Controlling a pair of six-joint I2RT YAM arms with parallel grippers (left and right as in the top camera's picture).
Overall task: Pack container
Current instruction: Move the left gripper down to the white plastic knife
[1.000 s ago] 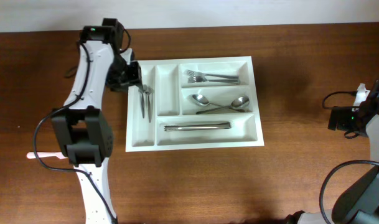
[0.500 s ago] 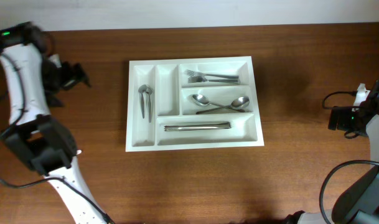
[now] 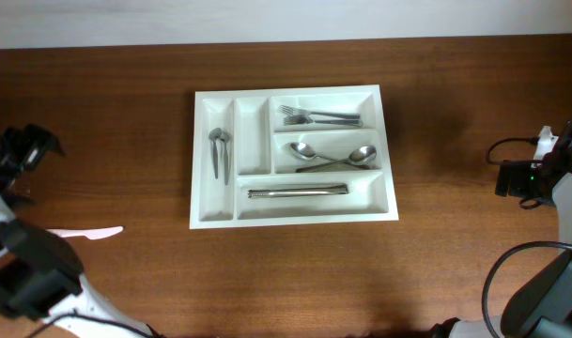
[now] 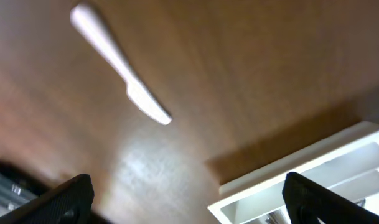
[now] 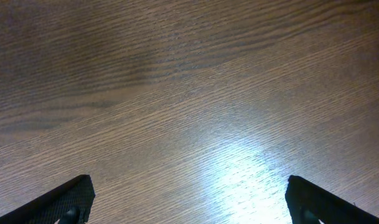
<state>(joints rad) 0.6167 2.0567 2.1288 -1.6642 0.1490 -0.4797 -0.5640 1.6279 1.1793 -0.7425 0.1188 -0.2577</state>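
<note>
Overhead: white container [image 3: 295, 215] holds metal cutlery [image 3: 298, 192].

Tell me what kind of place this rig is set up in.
Probably a lab or test bench rather than a real kitchen: a wooden table with a plain pale wall behind it, a white cutlery tray holding forks and spoons, and one plastic knife lying loose.

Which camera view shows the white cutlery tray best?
The overhead view: the whole container shows, with all five compartments and the cutlery inside. The left wrist view catches only one blurred corner of it. The right wrist view shows only the table.
</note>
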